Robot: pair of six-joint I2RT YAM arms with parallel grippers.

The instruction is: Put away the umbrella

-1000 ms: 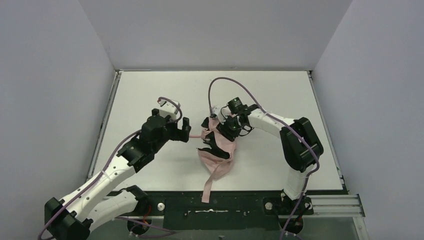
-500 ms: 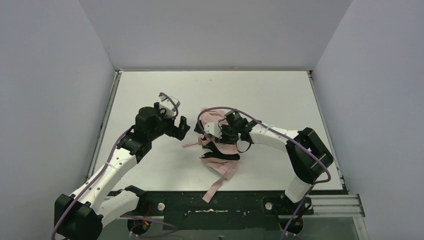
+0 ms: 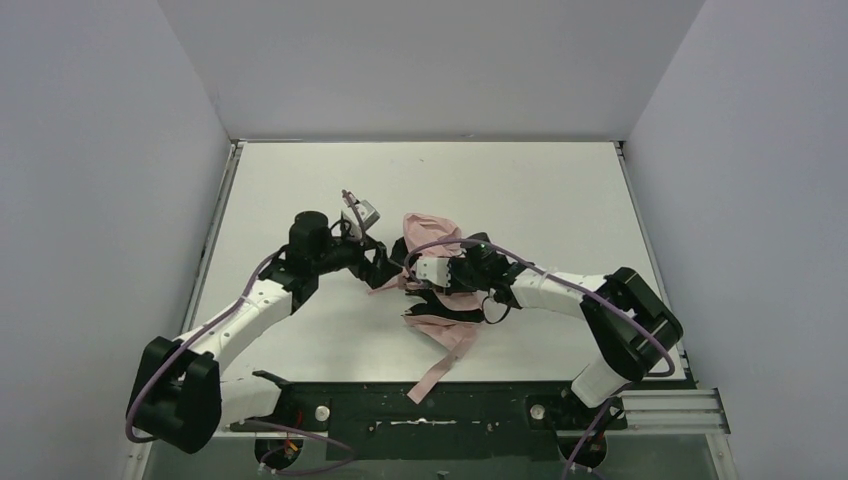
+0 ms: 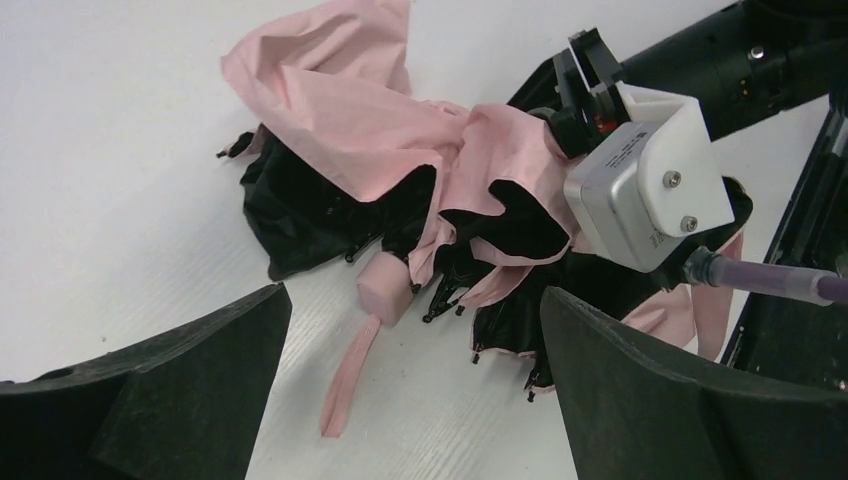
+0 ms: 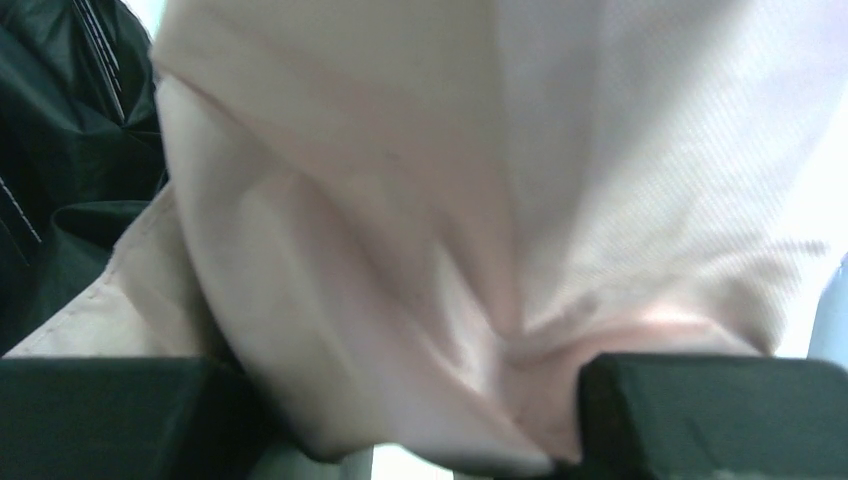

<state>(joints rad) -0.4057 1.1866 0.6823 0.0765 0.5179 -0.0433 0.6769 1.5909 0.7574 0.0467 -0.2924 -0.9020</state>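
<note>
- Reading the umbrella [image 3: 440, 328] as light and floppy, we see it sprawled half-collapsed on the tabletop [image 3: 560, 190], between the left fingers [image 4: 150, 400] and the right fingers [image 5: 700, 420].
- The left fingers stand spread wide and bare. The pink handle [image 4: 388, 288] lies just ahead, in line with the gap between their tips, and its strap [image 4: 345, 375] trails toward them.
- The right fingers are clamped on a bunch of pink canopy [image 5: 420, 200], which fills the gap between them.
- We judge the cloth slippery and likely to slide out of a pinch, and the thin ribs [image 4: 430, 316] easily bent.
- The handle looks like the 1 stiff, blocky part, so we would take hold there.
</note>
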